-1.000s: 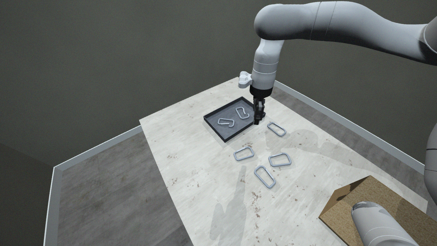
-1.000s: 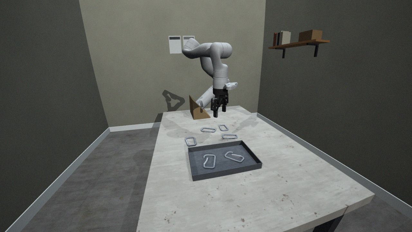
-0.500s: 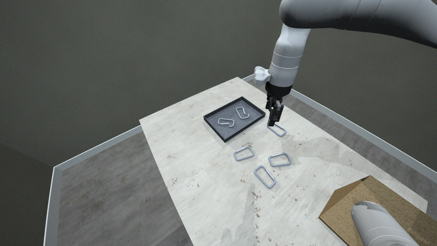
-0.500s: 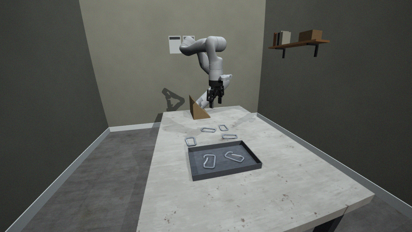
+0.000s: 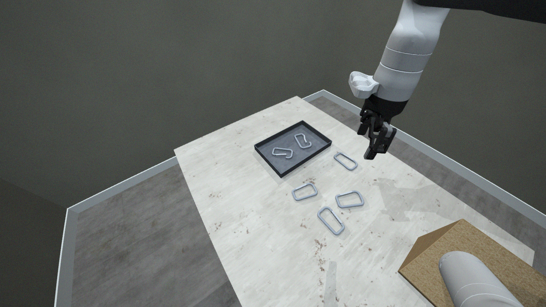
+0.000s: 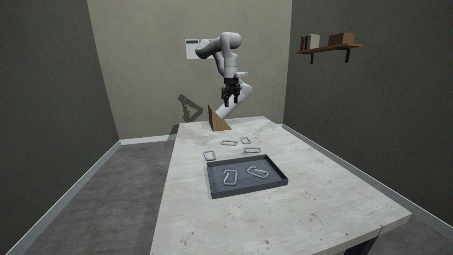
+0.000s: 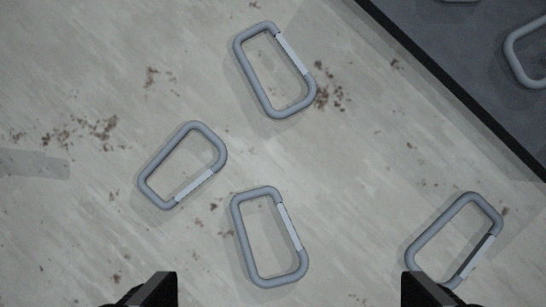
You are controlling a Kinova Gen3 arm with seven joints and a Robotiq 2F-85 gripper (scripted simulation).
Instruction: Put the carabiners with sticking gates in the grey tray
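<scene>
- Hovering well above the table [image 5: 236, 160] [image 6: 285, 218] [image 7: 107, 77] with the gripper [image 5: 365, 143] [image 6: 231, 102] [image 7: 289, 281], fingers wide apart and nothing between; likely kept high to avoid disturbing anything.
- Just outside the tray, near its rim: one carabiner [image 5: 342, 164] [image 6: 210, 159] [image 7: 437, 219], gate across its opening, so apparently left as good.
- Farther from the tray, lying flat and apart: a second carabiner [image 5: 306, 198] [image 6: 252, 152] [image 7: 255, 83], a third [image 5: 351, 206] [image 6: 228, 145] [image 7: 242, 239] and a fourth [image 5: 325, 224] [image 6: 246, 143] [image 7: 166, 155], gates closed, presumably sound.
- Inside the grey tray [image 5: 267, 162] [image 6: 247, 189] [image 7: 465, 98]: two more, apart, a fifth [image 5: 282, 148] [image 6: 254, 176] [image 7: 462, 1] and a sixth [image 5: 297, 141] [image 6: 235, 177] [image 7: 514, 64], gates hanging inward, visibly not snapped back; hence, probably, sorted as sticking.
- Apparently finished; impossible to confirm by sight the springs of closed gates.
</scene>
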